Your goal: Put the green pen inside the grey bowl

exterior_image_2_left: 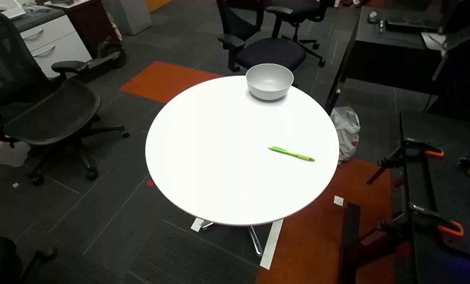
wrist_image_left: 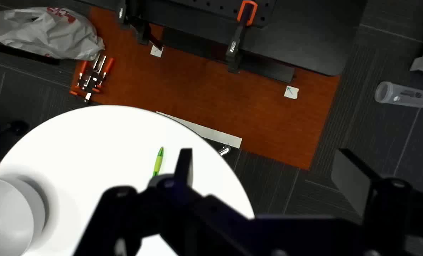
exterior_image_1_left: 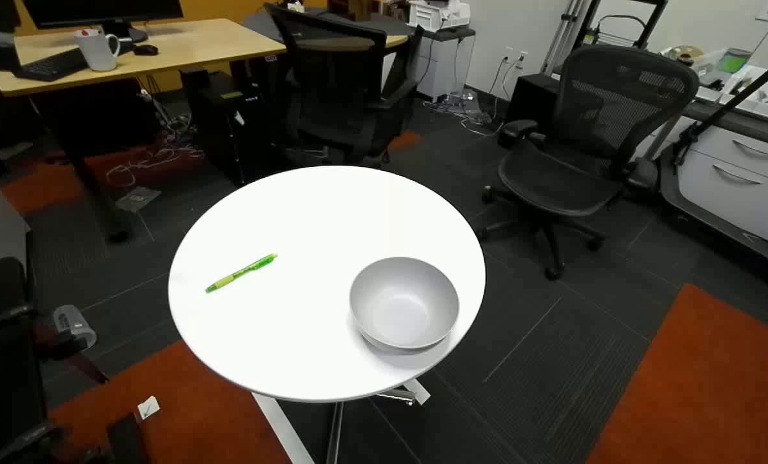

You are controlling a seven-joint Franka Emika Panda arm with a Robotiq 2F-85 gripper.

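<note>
The green pen [exterior_image_1_left: 241,273] lies flat on the white round table [exterior_image_1_left: 293,348] in both exterior views [exterior_image_2_left: 291,154]. The grey bowl [exterior_image_1_left: 404,303] stands upright on the same table, apart from the pen and near the rim. It also shows in an exterior view [exterior_image_2_left: 270,81], and its inside looks empty. In the wrist view the pen [wrist_image_left: 158,161] is partly hidden behind my gripper's left finger. The bowl [wrist_image_left: 9,213] is cut off at the left edge there. My gripper [wrist_image_left: 266,167] is open and empty, high above the table's edge and floor. It is visible at the edge of the exterior views.
Black office chairs [exterior_image_1_left: 616,129] stand around the table. A dark bench with orange-handled clamps [exterior_image_2_left: 428,189] is beside it, also seen in the wrist view [wrist_image_left: 303,42]. A plastic bag [wrist_image_left: 48,33] and a clear cup [wrist_image_left: 403,95] lie on the floor.
</note>
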